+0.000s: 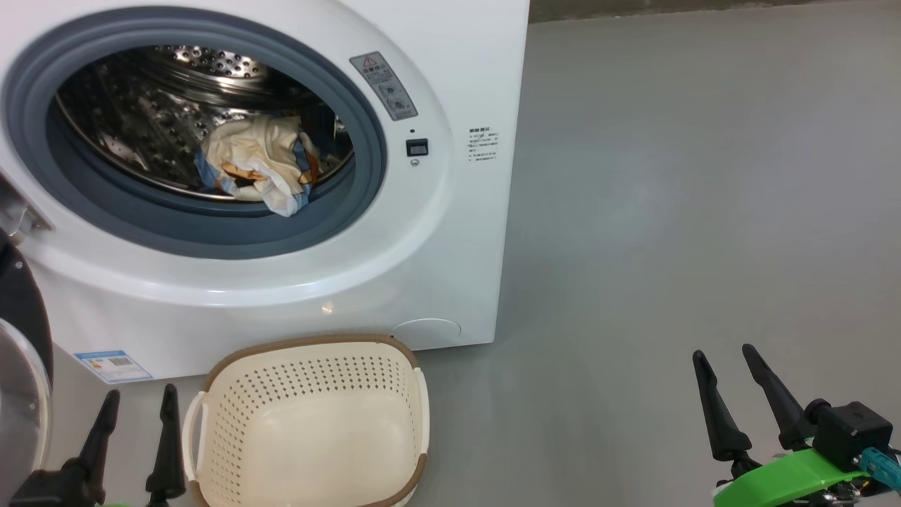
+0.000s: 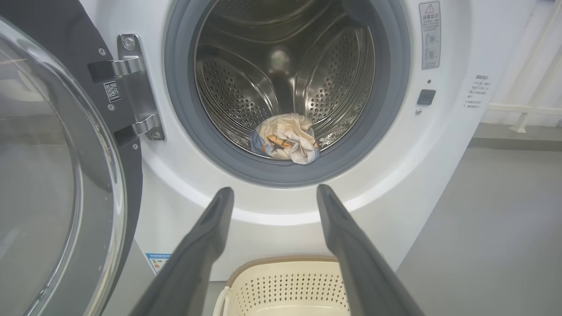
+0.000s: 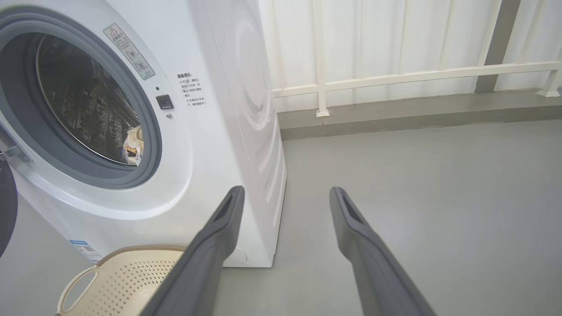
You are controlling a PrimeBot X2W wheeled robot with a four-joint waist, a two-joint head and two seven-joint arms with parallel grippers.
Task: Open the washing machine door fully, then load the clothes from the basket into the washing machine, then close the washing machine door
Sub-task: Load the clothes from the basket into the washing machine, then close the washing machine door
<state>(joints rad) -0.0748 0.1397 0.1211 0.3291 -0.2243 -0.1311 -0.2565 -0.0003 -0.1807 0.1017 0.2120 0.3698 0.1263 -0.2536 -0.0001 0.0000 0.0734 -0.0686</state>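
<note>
While the door hangs open, the load is in the drum and only the closing is left.

The washing machine (image 1: 436, 239) fills the upper left; the washing machine door (image 1: 21, 366) is swung out at the lower left edge, so the mouth is free. The basket (image 1: 310, 343), low centre, sits bare just before the machine, I think for a short reach. The clothes (image 1: 257, 165) lie bunched at the drum's front. The left gripper (image 1: 141, 391), between door and basket, and the right gripper (image 1: 722, 351), lower right, are spread wide and hold nothing.

Cream perforated basket (image 1: 310, 422), brown rim
</note>
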